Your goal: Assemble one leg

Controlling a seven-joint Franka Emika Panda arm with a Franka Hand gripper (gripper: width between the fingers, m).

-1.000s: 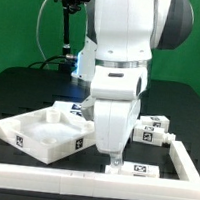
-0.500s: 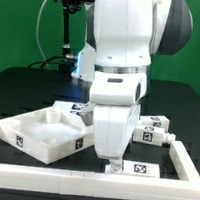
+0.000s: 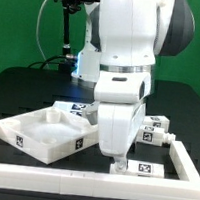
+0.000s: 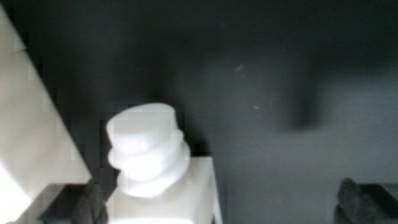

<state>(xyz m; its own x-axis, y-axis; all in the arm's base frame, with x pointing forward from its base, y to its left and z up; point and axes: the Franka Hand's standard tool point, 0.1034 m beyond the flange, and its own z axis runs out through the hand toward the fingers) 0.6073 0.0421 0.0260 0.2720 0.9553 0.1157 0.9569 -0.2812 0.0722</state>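
Observation:
A leg, a stubby white post with tag markers, lies on the black table by the front white rail. My gripper is down at table level at the end of that leg nearer the exterior view's left. In the wrist view the leg lies between the two dark fingertips, close to one of them and far from the other. My gripper is open and holds nothing. The arm hides part of the leg in the exterior view.
The large white tray-like panel lies at the exterior view's left. Two more legs lie at the right, another behind the panel. A white rail borders the front and the right side.
The arm has shifted a little toward the exterior view's right, so my gripper stands closer to the front leg. The leg has shifted a little the same way; the other parts have not moved.

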